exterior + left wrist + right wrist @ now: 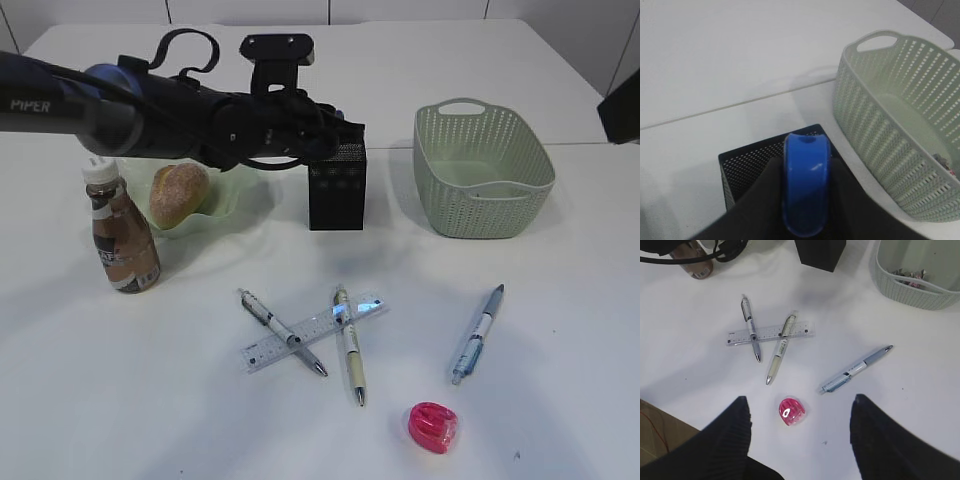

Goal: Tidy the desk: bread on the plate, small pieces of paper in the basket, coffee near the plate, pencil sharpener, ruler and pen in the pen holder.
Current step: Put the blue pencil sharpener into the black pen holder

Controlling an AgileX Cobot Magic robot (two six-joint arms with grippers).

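The left pincer (806, 200) hangs directly above the pen holder (336, 187), pinching a blue pencil sharpener (807, 186) between its jaws. The right pincer (799, 432) is spread wide over the counter (560, 330), holding nothing, with a pink pencil sharpener (792, 412) lying between and just ahead of its fingers (727, 440).

Relative to the pen holder: the plate (235, 195) sits to its left with the bread (179, 193) resting in it. The coffee (121, 232) stands upright just left of the plate. The basket (482, 170) stands to the right, with scraps of paper (910, 277) inside. In front lie the ruler (315, 331), crossed by two pens (349, 344), and a third pen (477, 334) apart to the right.
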